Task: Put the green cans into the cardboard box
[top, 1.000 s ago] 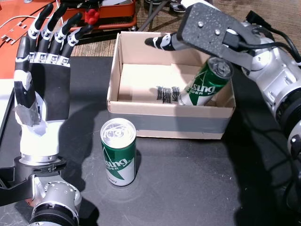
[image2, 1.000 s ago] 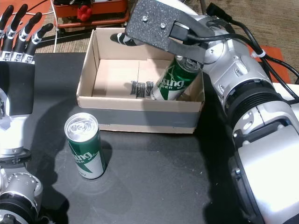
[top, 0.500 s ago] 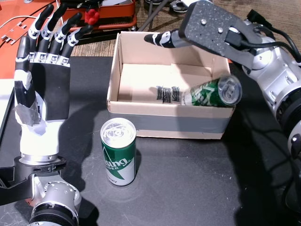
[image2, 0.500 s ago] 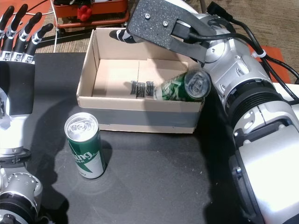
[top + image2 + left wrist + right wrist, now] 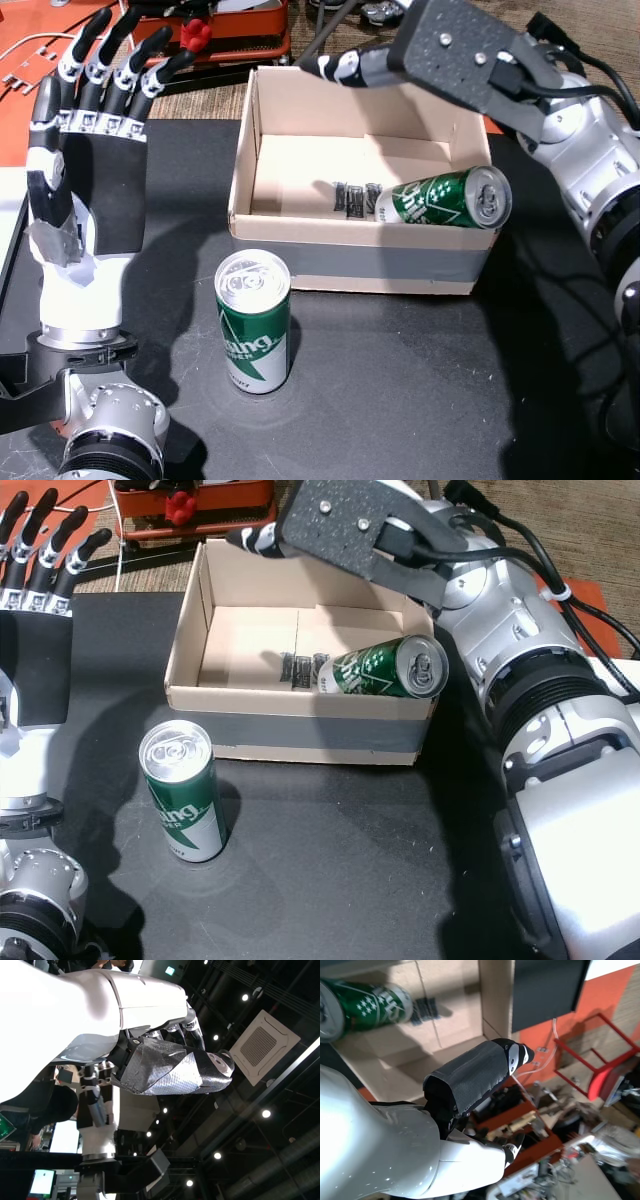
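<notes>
Green cans: two. Head views: one can [image 5: 253,322] stands upright on the table just outside the box [image 5: 362,268] front wall; the other can [image 5: 382,669] lies on its side inside, top end at the box's right wall. Likely thin metal, smooth, rolls when tipped; grip mid-body around the side. Left hand [image 5: 88,150] raised, fingers spread, empty. Right hand [image 5: 350,525] over the box, holding nothing.
Left wrist view: hand only, no can.
Right wrist view: lying can [image 5: 362,1001] in box, hand empty.
</notes>
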Action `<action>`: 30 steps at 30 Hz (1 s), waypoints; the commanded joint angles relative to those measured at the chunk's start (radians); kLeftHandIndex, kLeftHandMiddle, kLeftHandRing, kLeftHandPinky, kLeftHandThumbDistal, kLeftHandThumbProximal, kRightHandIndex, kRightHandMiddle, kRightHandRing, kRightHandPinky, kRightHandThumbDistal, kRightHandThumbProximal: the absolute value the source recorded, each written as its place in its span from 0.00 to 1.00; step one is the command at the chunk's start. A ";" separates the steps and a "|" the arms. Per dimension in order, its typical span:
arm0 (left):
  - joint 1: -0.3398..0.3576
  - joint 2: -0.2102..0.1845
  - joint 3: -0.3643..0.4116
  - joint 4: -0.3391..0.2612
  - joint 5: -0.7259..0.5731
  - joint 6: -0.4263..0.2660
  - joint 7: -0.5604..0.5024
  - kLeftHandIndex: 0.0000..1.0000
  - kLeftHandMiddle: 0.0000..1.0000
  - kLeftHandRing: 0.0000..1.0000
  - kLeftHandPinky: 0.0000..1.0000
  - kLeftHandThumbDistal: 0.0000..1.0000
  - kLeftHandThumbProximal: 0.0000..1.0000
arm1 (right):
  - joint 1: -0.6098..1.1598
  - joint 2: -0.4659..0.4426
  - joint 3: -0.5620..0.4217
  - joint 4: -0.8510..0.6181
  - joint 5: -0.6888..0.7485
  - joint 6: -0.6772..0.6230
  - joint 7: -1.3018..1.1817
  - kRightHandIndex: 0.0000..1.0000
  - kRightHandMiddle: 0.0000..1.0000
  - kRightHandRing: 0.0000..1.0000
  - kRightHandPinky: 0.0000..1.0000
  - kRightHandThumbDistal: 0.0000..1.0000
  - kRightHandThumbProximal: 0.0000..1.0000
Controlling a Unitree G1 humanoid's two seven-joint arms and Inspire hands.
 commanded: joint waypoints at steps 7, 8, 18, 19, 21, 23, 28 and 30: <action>-0.009 0.008 0.003 0.018 -0.002 0.008 -0.009 0.65 0.74 0.81 0.79 0.46 0.74 | 0.016 -0.044 -0.039 -0.026 0.055 -0.075 0.015 0.85 0.92 0.96 0.93 0.88 0.30; -0.009 0.007 0.003 0.017 -0.001 0.004 -0.007 0.65 0.74 0.81 0.79 0.46 0.74 | 0.021 -0.051 -0.045 -0.033 0.062 -0.090 0.019 0.86 0.92 0.95 0.93 0.87 0.29; -0.008 0.017 0.003 0.016 0.000 0.009 -0.011 0.66 0.74 0.81 0.80 0.48 0.74 | 0.191 -0.167 -0.128 -0.251 0.168 -0.373 0.045 0.81 0.88 0.90 0.91 0.81 0.22; -0.007 0.018 0.003 0.016 0.001 0.010 -0.011 0.66 0.74 0.81 0.80 0.47 0.74 | 0.217 -0.178 -0.139 -0.286 0.184 -0.394 0.049 0.81 0.88 0.90 0.91 0.80 0.21; -0.005 0.018 0.001 0.014 0.003 0.008 -0.008 0.65 0.74 0.81 0.80 0.46 0.75 | 0.271 -0.193 -0.165 -0.367 0.225 -0.404 0.062 0.80 0.88 0.89 0.90 0.82 0.21; -0.004 0.018 0.001 0.010 0.001 0.006 -0.008 0.66 0.75 0.81 0.80 0.45 0.74 | 0.350 -0.202 -0.203 -0.479 0.293 -0.409 0.082 0.79 0.89 0.90 0.90 0.79 0.19; -0.004 0.023 0.003 0.012 0.003 0.001 0.012 0.65 0.75 0.81 0.79 0.45 0.74 | 0.540 -0.210 -0.290 -0.708 0.447 -0.471 0.103 0.83 0.90 0.91 0.89 0.74 0.17; -0.003 0.028 0.000 0.014 0.004 0.017 0.012 0.66 0.75 0.81 0.79 0.45 0.73 | 0.605 -0.201 -0.307 -0.783 0.513 -0.470 0.129 0.83 0.90 0.91 0.89 0.76 0.20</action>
